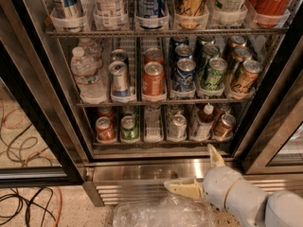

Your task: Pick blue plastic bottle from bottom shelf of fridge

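Cables (21, 143) trail over the floor at the far left, beside the black frame of the fridge (33, 103), whose door stands open on this side. On the bottom shelf (151, 144), the front row runs from a red can (105, 129) to a green can (128, 128), then a lane showing bare wire between its clear dividers, then a silver can (177, 126). Next comes the blue plastic bottle (203, 123). It stands upright in its lane with its long axis vertical and its white cap on top, close under the rack above. The silver can is just beside it on the left and a brown can (223, 126) just beside it on the right, with dividers between. The shelf's front edge is open to the room, and a stainless base (132, 170) and slatted grille (125, 191) lie below it. A crumpled clear plastic bag (163, 212) sits on the floor in front of the grille. The gripper (188, 166) hangs outside the fridge, low and a little right of the bottle, in front of the base. Its fingers (185, 188) are spread wide apart and hold nothing. One points left along the grille, and the other points up toward the shelf's lip, well short of the bottle.
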